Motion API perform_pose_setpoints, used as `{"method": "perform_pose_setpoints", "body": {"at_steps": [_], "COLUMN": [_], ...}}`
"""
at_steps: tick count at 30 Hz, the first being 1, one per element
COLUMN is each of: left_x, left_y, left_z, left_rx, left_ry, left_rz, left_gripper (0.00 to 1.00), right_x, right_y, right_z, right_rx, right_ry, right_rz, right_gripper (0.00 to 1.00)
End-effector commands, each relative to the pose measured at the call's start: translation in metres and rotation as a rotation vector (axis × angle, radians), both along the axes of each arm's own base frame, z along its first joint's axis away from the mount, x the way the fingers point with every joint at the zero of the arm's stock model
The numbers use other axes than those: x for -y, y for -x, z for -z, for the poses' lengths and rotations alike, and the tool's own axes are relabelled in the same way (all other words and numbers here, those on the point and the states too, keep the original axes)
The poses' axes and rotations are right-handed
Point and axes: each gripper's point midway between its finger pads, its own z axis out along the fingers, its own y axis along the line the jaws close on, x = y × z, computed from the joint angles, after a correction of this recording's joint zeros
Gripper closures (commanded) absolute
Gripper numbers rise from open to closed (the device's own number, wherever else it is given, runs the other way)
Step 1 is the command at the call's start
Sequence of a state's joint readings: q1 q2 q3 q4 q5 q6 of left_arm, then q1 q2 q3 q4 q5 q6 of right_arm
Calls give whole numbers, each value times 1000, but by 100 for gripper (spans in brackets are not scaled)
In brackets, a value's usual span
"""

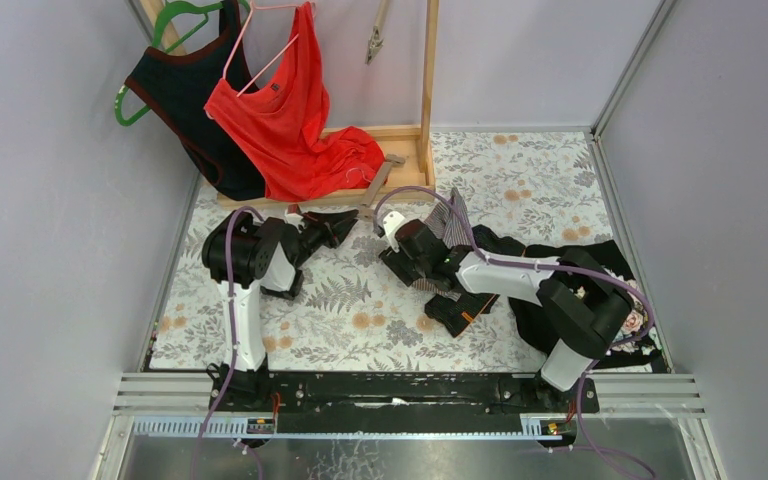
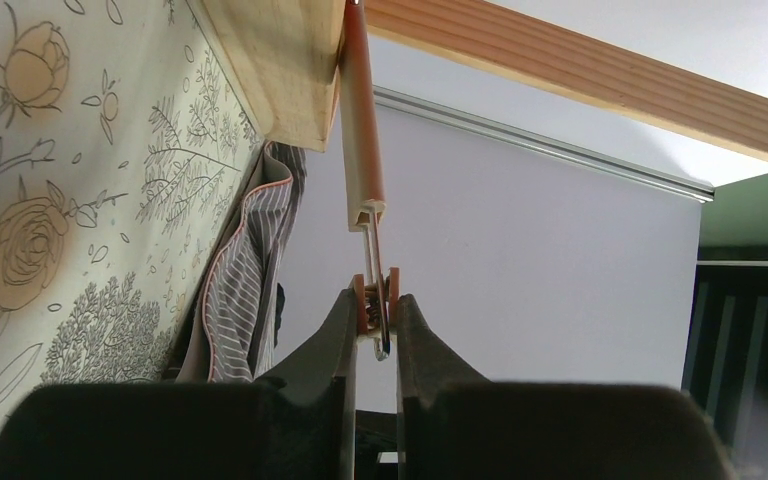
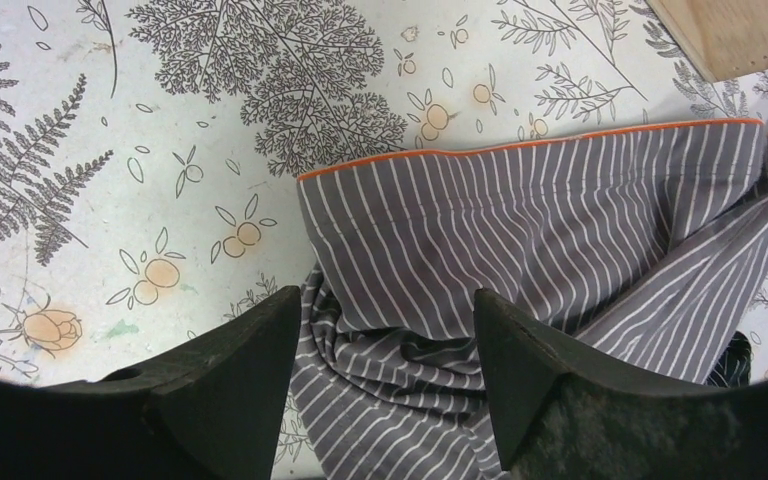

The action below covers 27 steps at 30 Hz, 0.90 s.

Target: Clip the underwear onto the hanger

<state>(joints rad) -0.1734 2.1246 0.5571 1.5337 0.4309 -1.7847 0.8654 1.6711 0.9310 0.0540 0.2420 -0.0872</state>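
Top external view: one clip hanger (image 1: pixel 384 180) is held slanted above the table (image 1: pixel 350 300). Its bar runs from the foot of the rack (image 1: pixel 428 80) down and left to the left gripper (image 1: pixel 352 218). In the left wrist view that bar comes down from the top edge to its clip (image 2: pixel 380 300), and the left jaws are closed on the clip. The bar's upper end is cut off beside the wood.

One pair of underwear (image 3: pixel 520 230), grey with white stripes and an orange edge, lies crumpled on the table near the rack's foot. It sits between the right gripper (image 3: pixel 380 330) and a pile of dark clothes (image 1: pixel 570 265). In the right wrist view its orange-edged band runs left to right, rising slightly to the right. Its lower part is hidden behind the fingers and cut off by the frame. The right jaws stand apart over the cloth, gripping nothing; whether the tips touch it cannot be told.

Two tops hang on the rack: a red top (image 1: pixel 290 120) on a pink hanger (image 1: pixel 260 73) and a dark top (image 1: pixel 185 90) on a green hanger (image 1: pixel 182 12). One thin thing (image 1: pixel 374 35) dangles from the rack's top, too small to make out.
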Motion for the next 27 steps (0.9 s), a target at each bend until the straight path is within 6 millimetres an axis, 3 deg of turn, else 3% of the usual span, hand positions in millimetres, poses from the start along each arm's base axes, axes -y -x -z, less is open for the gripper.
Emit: {"method": "perform_pose_setpoints", "body": {"at_steps": [1, 14, 23, 27], "left_x": [-4, -7, -8, -8], "left_y": [4, 2, 2, 2], "left_z": [-20, -16, -14, -14], "left_rx": [73, 63, 59, 59], "left_ry": [21, 20, 20, 20], "left_rz": [9, 7, 6, 7], "left_gripper": [100, 100, 100, 100], "right_x": [-19, -22, -18, -19], "right_y": [-7, -9, -10, -11], "right_z": [-8, 5, -3, -1], "right_rx": [29, 19, 54, 53], "right_ry": [-19, 1, -4, 3], "right_rz": [-35, -31, -11, -14], "right_gripper": [31, 48, 45, 49]}}
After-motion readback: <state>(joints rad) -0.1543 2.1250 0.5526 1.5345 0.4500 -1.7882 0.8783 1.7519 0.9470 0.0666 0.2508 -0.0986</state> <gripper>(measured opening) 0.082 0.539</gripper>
